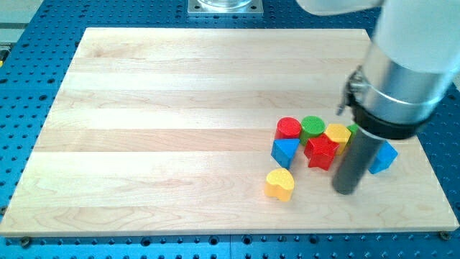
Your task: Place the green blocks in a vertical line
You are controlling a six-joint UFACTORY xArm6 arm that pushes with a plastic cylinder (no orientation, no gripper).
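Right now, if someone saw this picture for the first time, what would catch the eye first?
The big arm at the view's right, its dark rod ending in my tip just right of the red star block. Then the tight cluster there: red cylinder, green cylinder, and the yellow heart block apart below.

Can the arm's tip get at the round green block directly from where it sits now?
Probably not directly. My tip sits toward the view's bottom right of the cluster, with the red star-shaped block and yellow block between it and the round green block. Going around looks needed.
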